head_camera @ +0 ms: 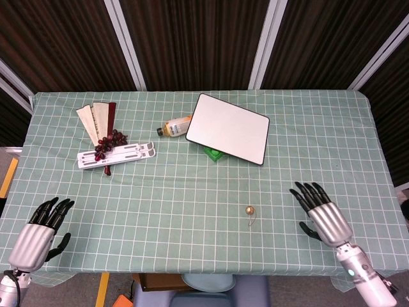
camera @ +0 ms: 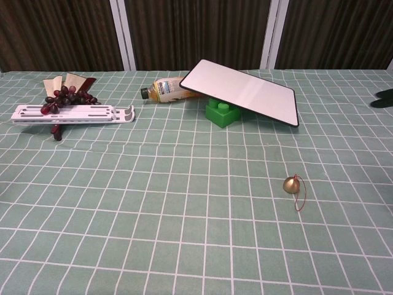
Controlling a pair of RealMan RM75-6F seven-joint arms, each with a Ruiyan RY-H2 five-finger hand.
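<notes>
Hovering at the lower edge of the head view, the two hands are the nearest things: the left hand sits in the lower left corner of the frame and the right hand in the lower right, both with fingers spread and nothing in them. In the chest view only a dark tip of the right hand shows at the right edge.

Closest to the right hand, a little to its left and apart from it, lies one small gold bell with a thin red cord, on the green checked cloth of the worktop. Nothing touches it.

Farther back, near the centre of the frame, one white board with a dark rim rests tilted on one green building block. Just left of the board lies one small bottle on its side, its dark cap pointing left.

In the upper left of the frame, one white folding stand lies flat, with one bunch of dark red grapes on it. Behind them one folding fan is spread, showing cream slats and a dark red one.
</notes>
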